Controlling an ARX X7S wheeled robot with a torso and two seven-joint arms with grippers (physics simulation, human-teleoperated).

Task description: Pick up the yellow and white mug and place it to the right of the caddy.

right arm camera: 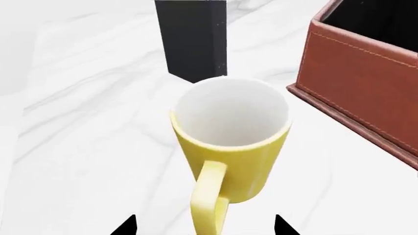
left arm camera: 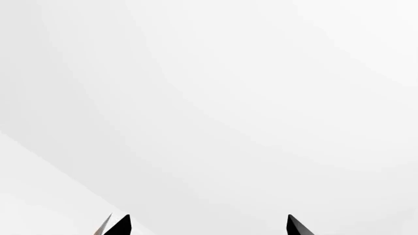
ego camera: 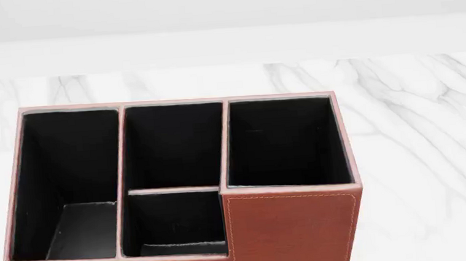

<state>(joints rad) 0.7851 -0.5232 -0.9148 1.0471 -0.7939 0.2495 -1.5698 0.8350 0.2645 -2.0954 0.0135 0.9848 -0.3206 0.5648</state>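
Observation:
The yellow and white mug (right arm camera: pixel 230 142) stands upright on the marble table, its loop handle pointing at my right gripper (right arm camera: pixel 205 226). That gripper is open, with its black fingertips (right arm camera: pixel 127 226) wide apart on either side of the handle and not touching it. The reddish-brown caddy (right arm camera: pixel 365 83) stands close beside the mug. In the head view the caddy (ego camera: pixel 293 231) fills the lower middle, and the mug and both grippers are out of view there. My left gripper (left arm camera: pixel 209 225) is open and empty and faces a plain white surface.
A black upright object (right arm camera: pixel 193 39) stands just behind the mug. The white marble table (ego camera: pixel 412 112) stretches to the right of the caddy and behind it, up to a pale wall.

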